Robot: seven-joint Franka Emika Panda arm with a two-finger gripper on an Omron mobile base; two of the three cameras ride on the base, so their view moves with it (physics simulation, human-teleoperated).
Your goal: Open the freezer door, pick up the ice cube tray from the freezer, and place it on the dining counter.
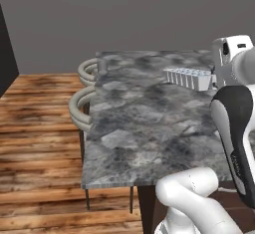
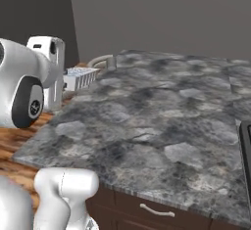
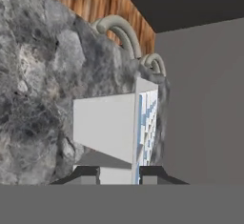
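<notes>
Left base view, far left: plank wood floor [image 1: 40, 128], dark wall behind. Two grey ring-backed stools [image 1: 82, 103] tucked at the left edge of the large mottled grey-and-white marble dining counter [image 1: 144, 128], one nearer, one farther.

Over the far right part of that slab: small flat white-grey ice cube tray with pale blue cubes [image 1: 190, 77], carried level, long axis running left-right, free end pointing left. Its right end goes into the two-finger gripper [image 1: 215, 81] on the white arm. A gap shows beneath the tray; it looks lifted off the marble, not resting on it.

Right base view: same tray [image 2: 81, 78] sticks out rightward from the white hand [image 2: 49, 72], above the counter's left edge [image 2: 98, 121], with a stool ring [image 2: 98, 60] just beyond it.

Hand view: tray [image 3: 114, 127] seen end-on and turned on edge by the camera's roll, plain underside to the left, blue cube grid to the right. Its near end sits between the two dark finger tips [image 3: 88, 173], one on each side. Jaws narrow, pinched on the tray's end. Marble counter [image 3: 38, 99] behind, stool rings [image 3: 119, 32] past its edge.
</notes>
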